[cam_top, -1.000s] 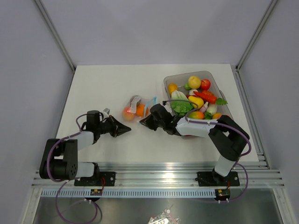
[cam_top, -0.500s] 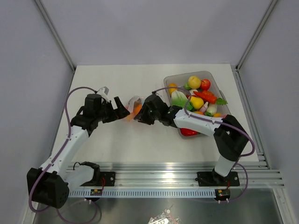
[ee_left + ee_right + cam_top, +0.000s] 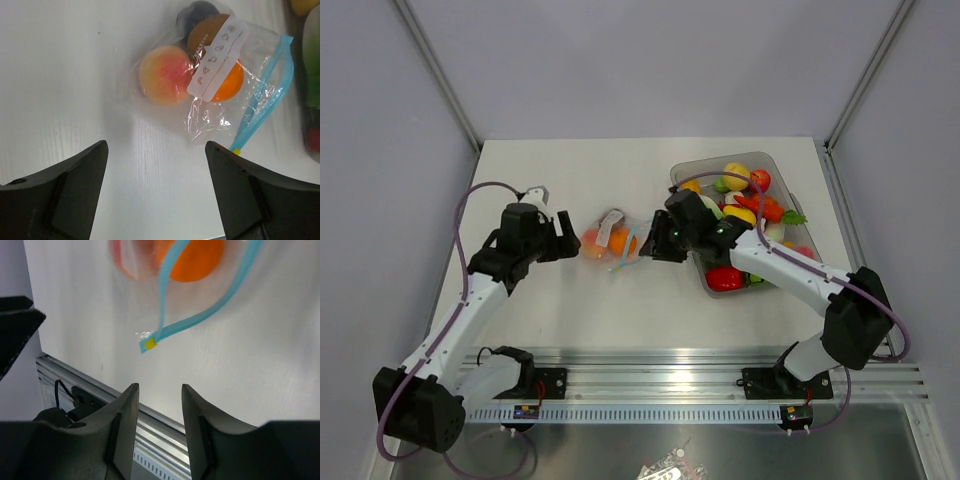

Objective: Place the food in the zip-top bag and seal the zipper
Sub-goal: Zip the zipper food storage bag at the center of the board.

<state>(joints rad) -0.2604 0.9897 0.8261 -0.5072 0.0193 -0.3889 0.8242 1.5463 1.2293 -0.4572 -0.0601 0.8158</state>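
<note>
Zip-top bag (image 3: 611,240) lies flat on the white table (image 3: 540,180); all positions below are taken from the bag.

Contents, left wrist view: peach (image 3: 164,75) inside the bag on its left side, orange (image 3: 227,82) inside to the right of it, the two just beside each other. A dark round item (image 3: 202,10) sits at the bag's far end, also under the film; kind cannot be told. A white printed label (image 3: 215,60) lies across the bag's upper face, over the orange.

Zipper (image 3: 262,95) runs along the bag's right edge, ending near side in a small yellow tab (image 3: 235,150). In the right wrist view the zipper (image 3: 200,317) shows as two blue strands that meet at the yellow tab and spread apart away from it, so the mouth looks unsealed over that stretch.

Left gripper (image 3: 568,238) is just left of the bag, jaws spread wide; from its own camera (image 3: 156,150) there is only bare table between the fingers, and the bag lies beyond the tips, not touched.

Right gripper (image 3: 655,245) is just right of the bag, by the zipper edge. Jaws (image 3: 159,390) part by a narrow gap, nothing in it; the yellow tab lies beyond the tips.

Clear tray (image 3: 770,160) of more toy food stands to the right of the bag, behind the right arm
</note>
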